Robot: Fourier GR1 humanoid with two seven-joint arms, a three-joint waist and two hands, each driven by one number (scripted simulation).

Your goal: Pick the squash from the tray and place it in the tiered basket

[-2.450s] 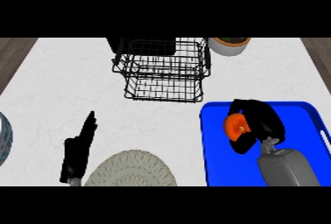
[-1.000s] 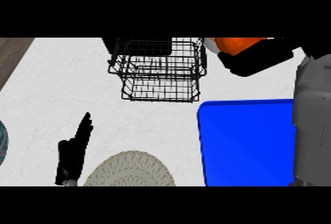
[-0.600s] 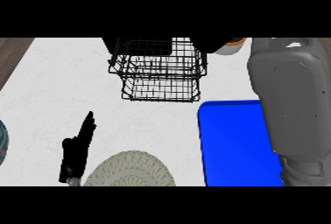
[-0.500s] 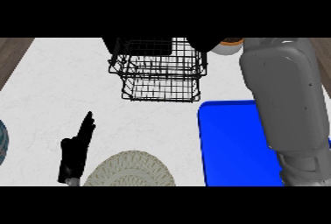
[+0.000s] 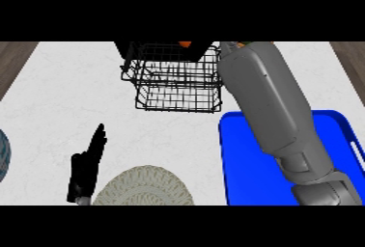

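Only an orange sliver of the squash [image 5: 187,44] shows at the view's top edge, above the top tier of the black wire tiered basket [image 5: 175,84]. My right forearm stretches from the lower right across the blue tray [image 5: 239,159] to the basket's top. My right hand [image 5: 205,48] is mostly cut off there, dark and curled round the squash. The tray's visible part holds nothing. At the lower left my left hand [image 5: 85,164] rests open on the counter with its fingers straight.
A woven round plate [image 5: 146,185] lies at the front, just right of my left hand. A grey-blue plate [image 5: 3,157] pokes in at the left edge. Behind my right forearm, a white bowl with an orange-brown rim [image 5: 243,44] barely shows at the back.
My right arm has lifted the squash off the tray and swung up and left with it, from the back right to over the basket's top. The left hand has stayed still.
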